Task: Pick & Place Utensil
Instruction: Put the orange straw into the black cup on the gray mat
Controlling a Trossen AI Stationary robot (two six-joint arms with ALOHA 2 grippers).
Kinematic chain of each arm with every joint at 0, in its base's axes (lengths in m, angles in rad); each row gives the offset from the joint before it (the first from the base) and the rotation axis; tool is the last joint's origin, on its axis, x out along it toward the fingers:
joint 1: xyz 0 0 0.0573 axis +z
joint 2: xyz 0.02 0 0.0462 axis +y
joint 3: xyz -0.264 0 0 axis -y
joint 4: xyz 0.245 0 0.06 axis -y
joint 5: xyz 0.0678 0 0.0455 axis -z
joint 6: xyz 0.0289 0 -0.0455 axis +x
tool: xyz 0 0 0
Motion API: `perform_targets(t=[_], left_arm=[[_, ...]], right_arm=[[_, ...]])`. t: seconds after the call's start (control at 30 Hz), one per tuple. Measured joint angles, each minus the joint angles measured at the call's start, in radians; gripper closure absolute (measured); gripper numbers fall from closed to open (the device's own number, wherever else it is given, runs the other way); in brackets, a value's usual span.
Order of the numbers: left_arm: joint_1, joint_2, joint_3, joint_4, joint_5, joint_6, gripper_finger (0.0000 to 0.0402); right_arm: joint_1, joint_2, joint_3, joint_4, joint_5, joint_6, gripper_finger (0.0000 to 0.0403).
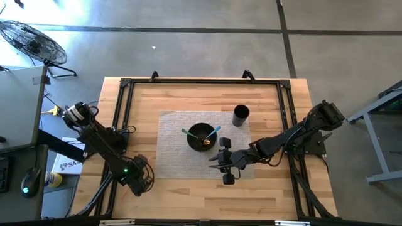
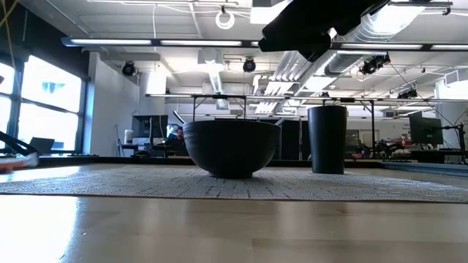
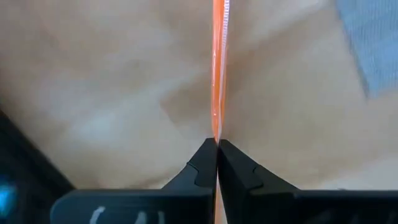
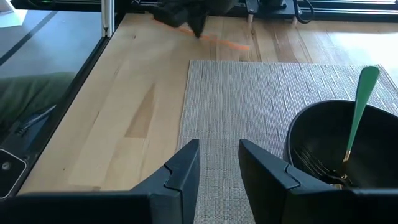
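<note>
An orange utensil [image 3: 218, 68] is in my shut left gripper [image 3: 217, 143], near the table's near-left corner [image 1: 143, 177]. The right wrist view shows it sticking out of that gripper [image 4: 186, 18], low over the wood [image 4: 227, 43]. A black bowl [image 1: 202, 136] stands on the grey placemat [image 1: 173, 141]. In it lean a green-handled utensil [image 4: 359, 106] and a blue-handled one [image 1: 215, 130]. My right gripper [image 4: 219, 152] hovers open above the mat, just near of the bowl [image 1: 217, 161]. My left gripper pinches the orange utensil between its two fingertips [image 3: 205, 158], near the utensil's middle. The utensil runs straight on ahead of the fingers, seen edge-on. Whether its far end rests on the table cannot be told.
A tall black cup [image 1: 241, 114] stands on the mat's far-right corner, right of the bowl [image 2: 327, 139]. A black frame [image 1: 201, 81] runs round the table's edges. Bare wood lies left of the mat [image 4: 137, 106].
</note>
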Motion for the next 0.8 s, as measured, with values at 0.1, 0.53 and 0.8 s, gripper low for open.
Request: perform_targets(t=[0.1, 0.53, 0.8], left_arm=[[0.000, -0.024, 0.068, -0.088, -0.109, 0.030, 0.0400], [0.014, -0.077, 0.212, -0.011, -0.899, 0.591, 0.0401], [0.080, -0.090, 0.211, 0.379, -1.005, 1.169, 0.0401]], right_arm=[[0.000, 0.000, 0.000, 0.000, 0.001, -0.011, 0.0298], [-0.016, 0.041, 0.000, 0.216, 0.032, -0.113, 0.0287], [-0.082, 0.059, 0.007, 0.463, -0.050, -0.265, 0.0224]])
